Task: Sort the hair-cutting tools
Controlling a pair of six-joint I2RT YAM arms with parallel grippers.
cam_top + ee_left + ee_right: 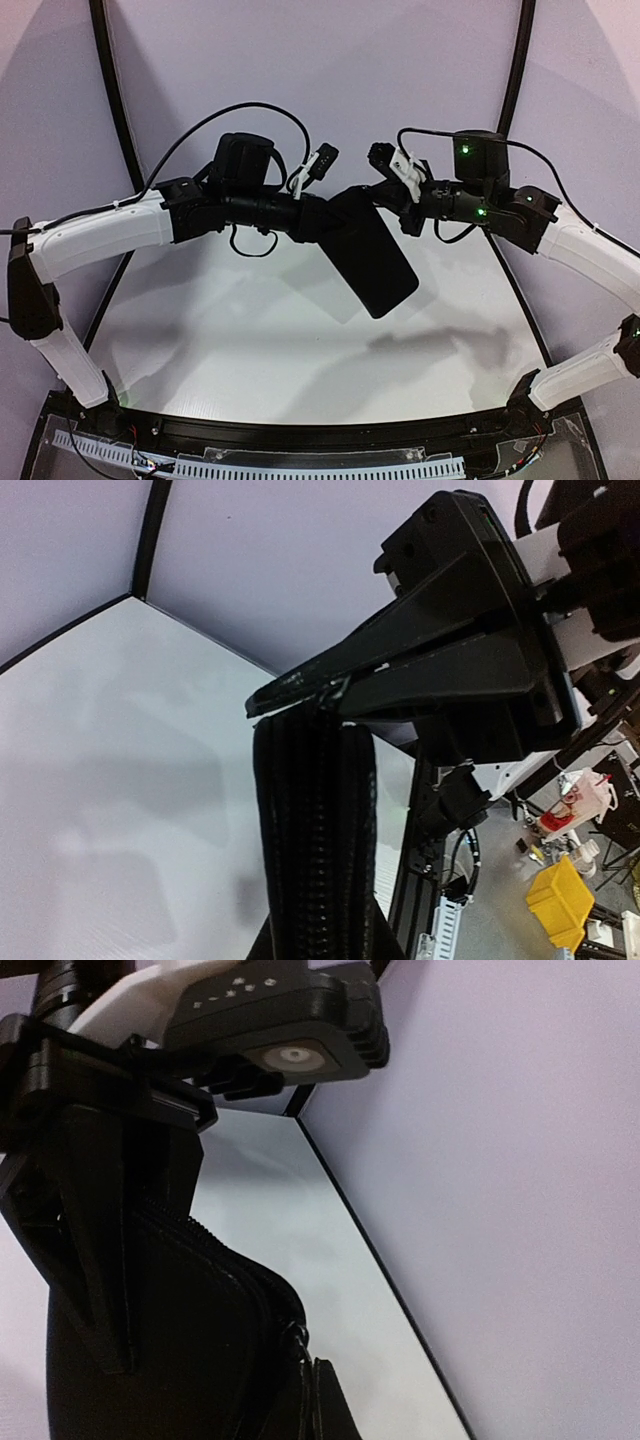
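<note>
Scissors and combs, likely slick and best pinched mid-length, show nowhere outside the soft zip case [370, 262], which the left gripper [314, 216] clamps at one end and the right gripper [300, 692] pinches at its zipper edge.

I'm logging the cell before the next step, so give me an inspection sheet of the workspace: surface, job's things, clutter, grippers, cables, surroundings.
Surface: white table, only shadows seen on it.
Job's things: black zip case, held tilted in the air above the table; no scissors or combs in any view.
Clutter: none seen on the table.
Grippers: left gripper and right gripper both clamp the case's upper end.
Cables: black cable arcs over the left arm; second cable loops at the right wrist.
Surroundings: lilac walls; yellow bin on the floor beyond the table.
</note>
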